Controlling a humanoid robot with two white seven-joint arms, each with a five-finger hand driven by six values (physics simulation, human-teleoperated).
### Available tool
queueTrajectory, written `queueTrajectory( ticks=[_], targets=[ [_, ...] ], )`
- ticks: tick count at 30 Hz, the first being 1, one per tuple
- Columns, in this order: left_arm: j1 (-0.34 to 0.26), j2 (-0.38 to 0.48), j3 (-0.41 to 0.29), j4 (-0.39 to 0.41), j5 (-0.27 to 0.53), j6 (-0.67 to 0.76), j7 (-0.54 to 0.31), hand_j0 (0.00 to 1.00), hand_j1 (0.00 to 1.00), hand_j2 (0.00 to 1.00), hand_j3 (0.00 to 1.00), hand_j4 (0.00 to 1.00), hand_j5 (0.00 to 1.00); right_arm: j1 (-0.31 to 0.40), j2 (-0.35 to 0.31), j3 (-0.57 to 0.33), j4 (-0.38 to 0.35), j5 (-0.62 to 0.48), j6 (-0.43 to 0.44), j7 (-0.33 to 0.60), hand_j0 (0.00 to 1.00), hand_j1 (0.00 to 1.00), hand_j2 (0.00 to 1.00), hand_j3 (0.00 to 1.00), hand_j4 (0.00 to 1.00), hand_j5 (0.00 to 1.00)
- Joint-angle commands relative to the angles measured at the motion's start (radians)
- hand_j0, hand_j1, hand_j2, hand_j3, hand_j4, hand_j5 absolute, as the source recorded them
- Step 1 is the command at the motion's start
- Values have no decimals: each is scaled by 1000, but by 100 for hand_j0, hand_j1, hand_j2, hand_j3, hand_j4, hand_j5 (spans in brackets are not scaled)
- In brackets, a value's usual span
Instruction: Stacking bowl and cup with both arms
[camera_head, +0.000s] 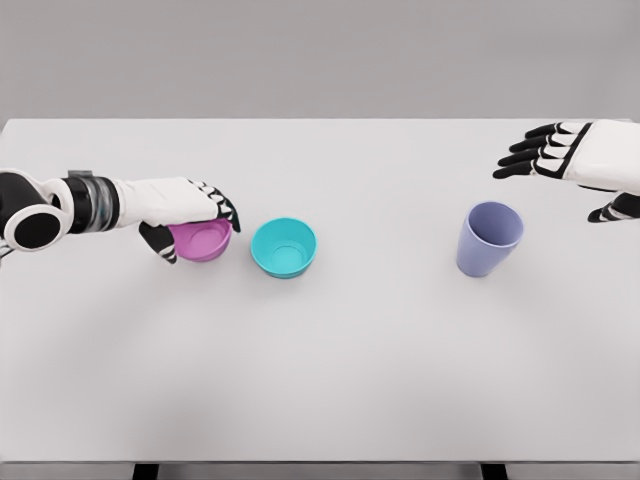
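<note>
A pink bowl (203, 241) stands on the white table (320, 350) at the left, and my left hand (196, 222) is shut on it, fingers over its far rim and thumb at its near left side. Just right of it stands a teal bowl (284, 247), upright and empty, a small gap apart from the pink one. A lavender cup (489, 238) stands upright at the right. My right hand (560, 165) hovers open above and to the right of the cup, fingers pointing left, holding nothing.
The table's far edge runs along the top against a grey wall. Its near edge shows at the bottom of the view.
</note>
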Motion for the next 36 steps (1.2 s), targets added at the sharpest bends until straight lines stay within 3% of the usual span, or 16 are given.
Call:
queueTrajectory(
  ticks=[1,16,17,19,20,24,31,36],
  targets=[
    [0,1,5,-12,1,0,0,73,73,73,73,73,73,0,-1,0,0,-5,3,0,100,100,100,100,100,100],
    [-11,-4,34,-40,1,-8,0,73,73,73,73,73,73,-35,42,60,2,61,3,0,100,100,100,100,100,100],
    [-15,-7,34,-40,1,-8,0,73,73,73,73,73,73,-41,42,85,2,63,3,0,100,100,100,100,100,100],
    [-18,-7,34,-41,1,-13,0,73,73,73,73,73,73,-127,42,210,3,64,3,0,100,100,100,100,100,100],
    [-21,-8,35,-41,1,-29,0,73,73,73,73,73,73,-221,41,330,3,64,3,0,100,100,100,100,100,100],
    [-34,-16,34,-47,1,-37,0,73,73,73,73,73,73,-264,19,342,3,64,3,0,100,100,100,100,100,100],
    [-35,-30,34,-57,-1,-52,0,73,73,73,73,73,73,-295,-82,336,3,69,3,0,100,100,100,100,100,100],
    [-43,-61,34,-58,-3,-52,0,73,73,73,73,73,73,-302,-87,341,3,67,3,0,100,100,100,100,100,100]
  ],
)
